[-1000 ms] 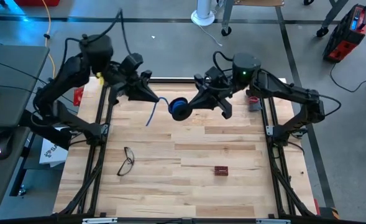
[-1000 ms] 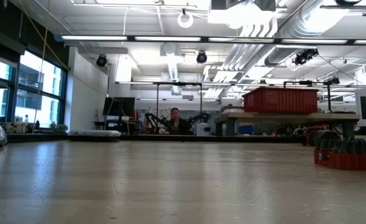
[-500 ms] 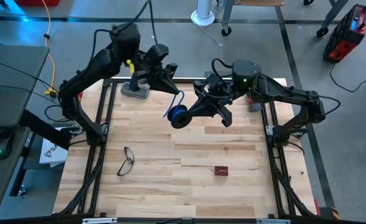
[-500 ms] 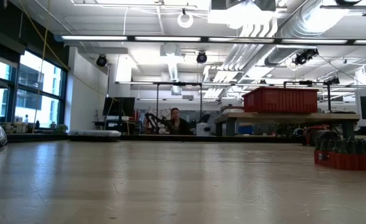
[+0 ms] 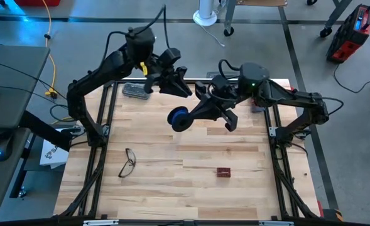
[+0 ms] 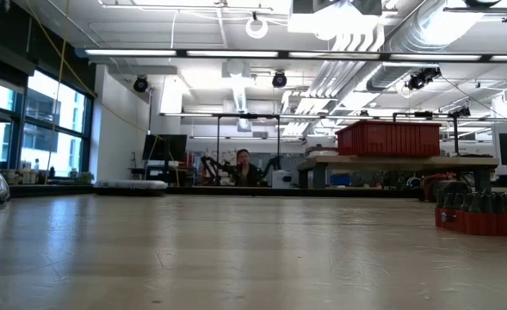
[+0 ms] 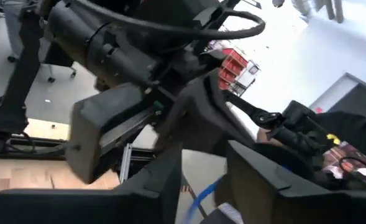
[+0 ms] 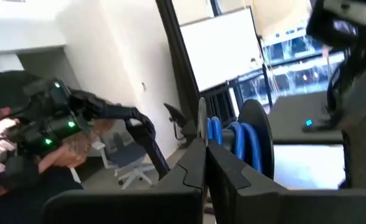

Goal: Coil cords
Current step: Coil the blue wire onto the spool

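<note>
Two arms hang over the table's [image 5: 191, 188] far edge. The left gripper [image 5: 183, 90] has its fingers apart with nothing in them, and the right gripper [image 5: 186, 118], closed tight, holds the cords [image 5: 177, 117] up just beside it. The glasses [image 5: 128, 162] and a small red block [image 5: 223, 171] lie well apart on the near boards.

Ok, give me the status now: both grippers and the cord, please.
Right gripper shut on the coil, held above the table. Left gripper just beside it, fingers apart. Glasses lie clear.
</note>
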### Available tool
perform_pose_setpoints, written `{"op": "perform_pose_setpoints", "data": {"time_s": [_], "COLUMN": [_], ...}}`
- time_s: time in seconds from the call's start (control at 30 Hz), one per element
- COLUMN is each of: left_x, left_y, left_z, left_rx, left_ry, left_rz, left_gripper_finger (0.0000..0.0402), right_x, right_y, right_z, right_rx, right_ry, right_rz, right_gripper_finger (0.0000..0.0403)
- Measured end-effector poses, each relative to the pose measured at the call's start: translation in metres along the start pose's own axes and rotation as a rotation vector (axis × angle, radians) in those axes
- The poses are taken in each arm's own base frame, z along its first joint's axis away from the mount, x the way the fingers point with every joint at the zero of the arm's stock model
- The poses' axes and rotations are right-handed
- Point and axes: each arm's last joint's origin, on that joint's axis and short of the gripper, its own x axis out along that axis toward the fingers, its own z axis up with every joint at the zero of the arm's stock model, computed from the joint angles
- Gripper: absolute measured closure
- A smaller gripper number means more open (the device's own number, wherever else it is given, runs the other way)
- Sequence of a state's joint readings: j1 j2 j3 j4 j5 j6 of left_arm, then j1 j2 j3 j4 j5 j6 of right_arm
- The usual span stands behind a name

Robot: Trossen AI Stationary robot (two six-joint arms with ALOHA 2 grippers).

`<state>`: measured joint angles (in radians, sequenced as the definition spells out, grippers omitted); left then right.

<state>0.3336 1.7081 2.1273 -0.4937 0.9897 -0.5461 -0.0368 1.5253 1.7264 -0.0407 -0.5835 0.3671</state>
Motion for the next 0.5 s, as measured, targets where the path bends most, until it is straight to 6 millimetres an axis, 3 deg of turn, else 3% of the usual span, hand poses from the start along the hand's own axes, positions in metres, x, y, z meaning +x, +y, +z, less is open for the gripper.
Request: {"op": "perform_pose_setpoints", "data": {"time_s": [0.27,0.5], "left_x": [-0.004,-0.029], "left_y": [0.001,-0.005], "left_z": [-0.001,-0.015], "left_rx": [0.001,0.057], "left_ry": [0.000,0.062], "left_rz": [0.031,0.229], "left_gripper_finger": [0.0250,0.0250], "right_x": [0.000,0.000], "right_y": [0.002,0.002], "right_z": [0.004,0.004], "right_rx": [-0.010,-0.012], "right_ry": [-0.040,-0.040], "right_rz": [0.015,0.016], "right_gripper_finger": [0.0403,0.0403]}}
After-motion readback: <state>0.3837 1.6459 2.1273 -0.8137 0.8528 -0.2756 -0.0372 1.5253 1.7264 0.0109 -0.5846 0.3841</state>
